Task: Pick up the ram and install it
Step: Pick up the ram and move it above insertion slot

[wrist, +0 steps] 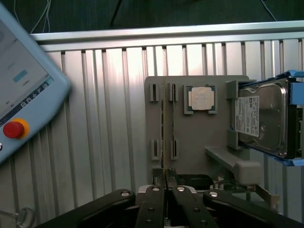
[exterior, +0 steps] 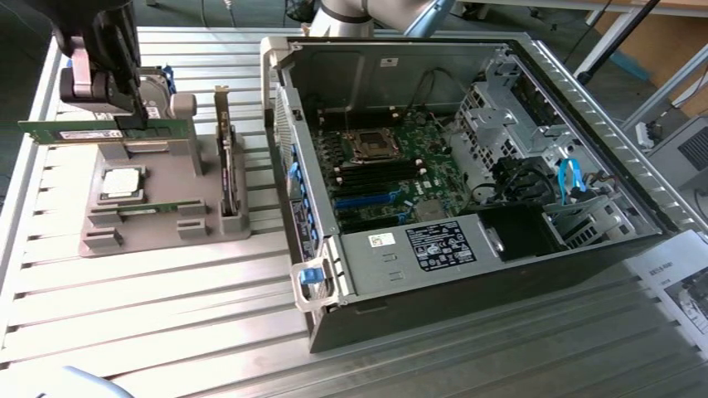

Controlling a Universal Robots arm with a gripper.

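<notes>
**Exterior view.** The fingers (exterior: 131, 124) are narrow and pinched on the ram (exterior: 66, 133), so you have it in hand. It hangs clear above the tray (exterior: 155, 240), at the exterior view's left, touching nothing else.
- Long axis: near level, running left to right across this view.
- Grip: off-centre, toward the end nearer the case (exterior: 332, 75). Most of the stick juts out away from the case.
- Memory slots (exterior: 370, 172): on the board inside the open case, to the exterior view's right of the fingers, well apart and lower.
- By my reading the slots run roughly the same way as the stick. The relation that counts for you is therefore a sideways gap and a drop, with little turn.
- A second stick (exterior: 144, 208) lies in the tray, near the processor (exterior: 119, 182).

**Wrist view.** The fingers (wrist: 165, 175) are closed tight on a thin edge.
- The ram (wrist: 164, 164) shows edge-on as a narrow line running straight out from the fingers.
- Under it is the tray (wrist: 199, 137) on the slatted worktop (wrist: 109, 118).
- The processor (wrist: 201, 99) sits in its pocket, with a hard drive (wrist: 263, 118) just beside it.
</notes>
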